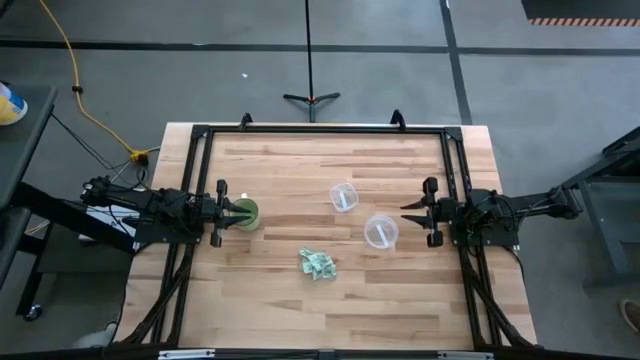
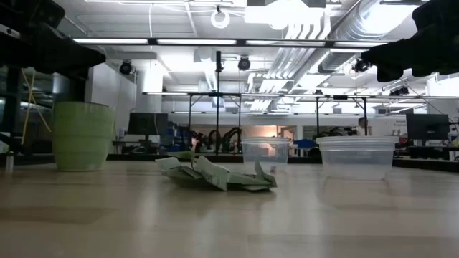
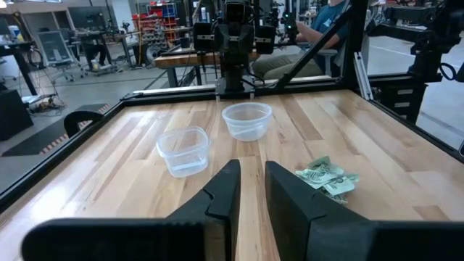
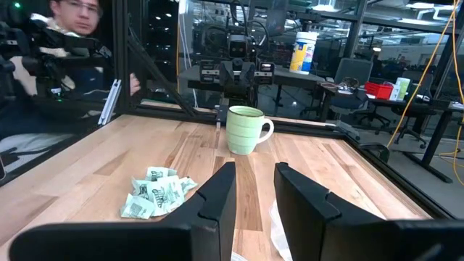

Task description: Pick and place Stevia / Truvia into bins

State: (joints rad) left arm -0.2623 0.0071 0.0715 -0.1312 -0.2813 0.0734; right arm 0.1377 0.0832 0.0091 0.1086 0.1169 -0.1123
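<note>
The Stevia / Truvia packets (image 1: pixel 317 264) lie in a small crinkled pale green and white heap on the wooden table, toward its near side (image 2: pixel 215 174) (image 3: pixel 326 176) (image 4: pixel 156 192). Two clear bins stand mid-table: one (image 1: pixel 343 196) (image 3: pixel 183 151) farther back, one (image 1: pixel 381 231) (image 3: pixel 246 120) nearer my right arm. My left gripper (image 1: pixel 232 212) (image 3: pixel 250 181) hovers open above the solid green cup (image 1: pixel 245 213). My right gripper (image 1: pixel 410 212) (image 4: pixel 254 190) hangs open in the air beside the nearer bin. Neither gripper holds anything.
The green handled cup (image 2: pixel 82 135) (image 4: pixel 246 129) stands on the table's left part. A black frame (image 1: pixel 320 128) runs around the table's edges. Bare wood lies around the packets and along the near edge. People sit beyond the table (image 4: pixel 72 14) (image 3: pixel 326 22).
</note>
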